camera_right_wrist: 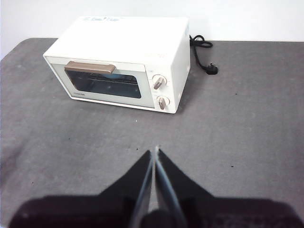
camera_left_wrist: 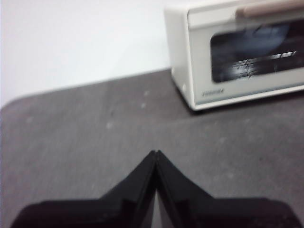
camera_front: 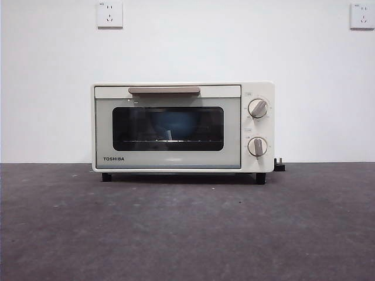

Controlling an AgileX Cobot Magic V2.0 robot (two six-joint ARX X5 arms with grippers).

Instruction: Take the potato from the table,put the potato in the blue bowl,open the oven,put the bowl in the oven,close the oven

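White wall with two sockets behind, grey table out front, and the oven sits square in the middle with its door shut. Through the glass there's a blue shape on the rack, which looks like the bowl; the potato can't be made out from any view, so presumably it's inside the bowl, but that's a guess.

Both arms hang back over the table, well apart from the oven. Left gripper has its jaws pressed together, holding nothing, and the oven lies ahead of it and off to one side. Right gripper is also pinched closed and empty, with the oven ahead, its long side and handle running across the gripper's line of approach.

Judging by how things lie, every step looks done, so neither arm needs to reach for anything.
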